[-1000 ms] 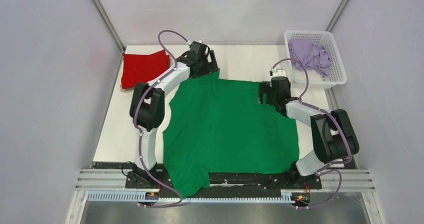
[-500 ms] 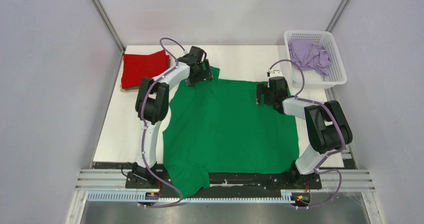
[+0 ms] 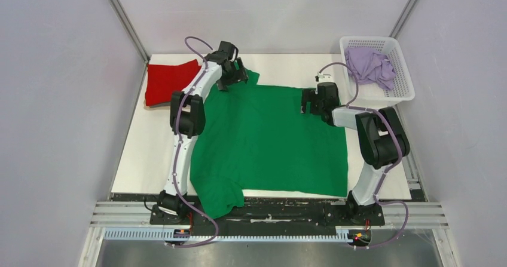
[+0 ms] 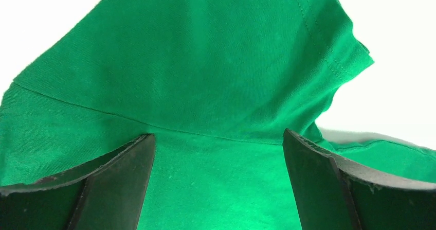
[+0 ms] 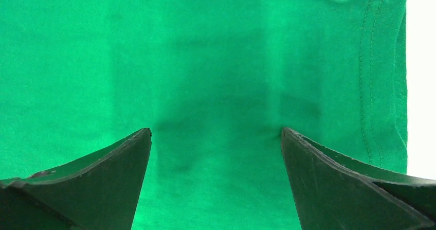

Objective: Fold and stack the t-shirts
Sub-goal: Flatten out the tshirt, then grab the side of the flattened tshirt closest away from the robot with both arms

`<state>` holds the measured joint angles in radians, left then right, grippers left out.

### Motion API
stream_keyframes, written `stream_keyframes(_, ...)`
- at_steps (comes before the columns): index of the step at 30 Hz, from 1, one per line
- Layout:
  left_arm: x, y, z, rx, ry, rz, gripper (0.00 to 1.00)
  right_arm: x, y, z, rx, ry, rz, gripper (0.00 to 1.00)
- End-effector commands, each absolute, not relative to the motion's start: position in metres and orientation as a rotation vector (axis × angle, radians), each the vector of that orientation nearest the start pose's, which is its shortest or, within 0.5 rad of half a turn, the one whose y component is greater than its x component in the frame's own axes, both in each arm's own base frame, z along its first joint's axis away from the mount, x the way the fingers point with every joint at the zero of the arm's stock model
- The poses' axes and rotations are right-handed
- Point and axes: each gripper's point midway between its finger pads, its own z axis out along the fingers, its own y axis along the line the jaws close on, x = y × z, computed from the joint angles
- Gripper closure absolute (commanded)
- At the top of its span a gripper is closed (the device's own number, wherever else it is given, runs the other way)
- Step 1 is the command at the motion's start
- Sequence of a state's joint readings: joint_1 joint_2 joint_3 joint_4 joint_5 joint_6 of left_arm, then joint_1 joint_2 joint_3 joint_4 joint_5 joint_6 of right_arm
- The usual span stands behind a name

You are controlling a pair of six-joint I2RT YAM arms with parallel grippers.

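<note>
The bright green t-shirt (image 3: 269,141) lies spread flat over the middle of the table, with its near left corner hanging over the front edge. My left gripper (image 3: 232,79) is open over the shirt's far left corner, and the left wrist view (image 4: 217,135) shows a seam and a sleeve (image 4: 334,50) ahead of it. My right gripper (image 3: 311,103) is open over the far right edge, with only green fabric (image 5: 216,75) between its jaws (image 5: 216,129). The red t-shirt (image 3: 167,82) lies folded at the far left. The pale lilac t-shirt (image 3: 370,64) lies crumpled in the basket.
The white lattice basket (image 3: 406,92) stands at the far right corner. Bare white table (image 3: 149,153) shows left of the green shirt and along the far edge. Grey walls close in both sides.
Both arms reached farther toward the back of the table. The green shirt slid away from the front edge with them, so less of it hangs over that edge now.
</note>
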<state>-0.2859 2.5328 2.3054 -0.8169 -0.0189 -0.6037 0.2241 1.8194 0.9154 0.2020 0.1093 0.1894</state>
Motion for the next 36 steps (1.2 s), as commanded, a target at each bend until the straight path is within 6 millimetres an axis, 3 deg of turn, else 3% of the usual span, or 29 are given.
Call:
stream_keyframes(1, 0.565, -0.160, -0.002, -0.517, 2.650, -0.255, 0.00, 0.464, 0.101, 0.013, 0.027, 2.277, 0.144, 0.02)
stream_keyframes(13, 0.625, -0.177, 0.007, -0.594, 2.445, -0.501, 0.00, 0.521, 0.090, 0.003, 0.067, 2.238, 0.037, 0.02)
stream_keyframes(17, 0.632, -0.181, 0.007, -0.595, 2.419, -0.545, 0.00, 0.538, 0.076, 0.010, 0.102, 2.191, -0.009, 0.02)
stream_keyframes(24, 0.642, -0.189, 0.023, -0.579, 2.367, -0.606, 0.00, 0.567, 0.083, 0.020, 0.113, 2.159, 0.068, 0.02)
stream_keyframes(27, 0.645, -0.193, 0.047, -0.547, 2.333, -0.641, 0.00, 0.574, 0.085, 0.042, 0.085, 2.137, 0.069, 0.02)
stream_keyframes(31, 0.642, -0.198, 0.103, -0.466, 2.275, -0.657, 0.00, 0.567, 0.088, 0.088, 0.047, 2.106, 0.084, 0.02)
stream_keyframes(34, 0.621, -0.208, 0.150, -0.370, 2.261, -0.645, 0.00, 0.543, 0.085, 0.128, 0.050, 2.069, 0.086, 0.02)
stream_keyframes(36, 0.597, -0.216, 0.173, -0.306, 2.270, -0.607, 0.00, 0.520, 0.085, 0.146, 0.048, 2.047, 0.105, 0.02)
